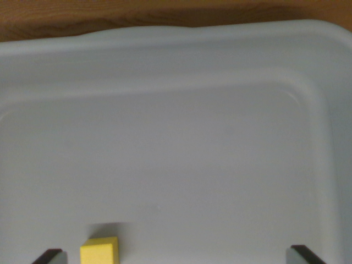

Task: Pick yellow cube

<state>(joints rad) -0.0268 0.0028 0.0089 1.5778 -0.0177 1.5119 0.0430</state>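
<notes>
A yellow cube (99,251) lies on the floor of a pale grey bin (181,55), at the bottom of the wrist view, left of centre, cut off by the frame's lower edge. Only the dark tips of my gripper (176,256) show: one fingertip (48,256) at the lower left, the other (305,254) at the lower right. They stand far apart, so the gripper is open. The cube sits between them, close to the left fingertip, with a small gap and nothing touching it.
The bin's rounded rim runs across the top and curves down the wrist view's right side. Beyond it a wooden tabletop (110,16) shows along the top edge.
</notes>
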